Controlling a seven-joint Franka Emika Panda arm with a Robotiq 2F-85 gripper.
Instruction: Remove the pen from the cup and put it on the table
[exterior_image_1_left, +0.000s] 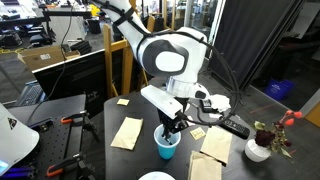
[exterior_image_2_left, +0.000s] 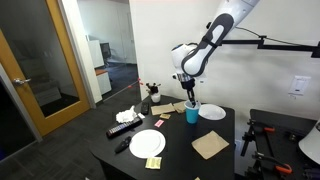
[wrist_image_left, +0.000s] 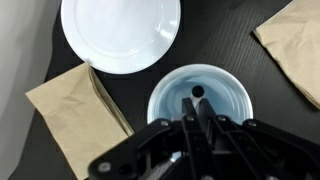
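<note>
Jaws fill the bottom of the wrist view, drawn narrow. Their fingertips (wrist_image_left: 186, 122) close on either side of the pen (wrist_image_left: 197, 95), which looks gripped.

Pen: stands upright inside the cup (wrist_image_left: 165, 100), seen end-on from above against the pale inside. Too thin to make out in either exterior view.

Cup: upright on the table (exterior_image_2_left: 178, 135), toward the edge nearest the arm (exterior_image_2_left: 205, 50), and directly under the jaws in both exterior views.

- White plate (wrist_image_left: 120, 30) lies just beside the cup, apart from it.
- Tan napkins lie on either side of the cup, one (wrist_image_left: 75, 110) reaching close to its rim and one (wrist_image_left: 295, 50) further off.
- A second plate (exterior_image_2_left: 147, 143) sits near the opposite edge.
- A remote (exterior_image_2_left: 122, 128) lies toward that side's corner.
- A vase of red flowers (exterior_image_1_left: 258, 150) stands near another edge.
</note>
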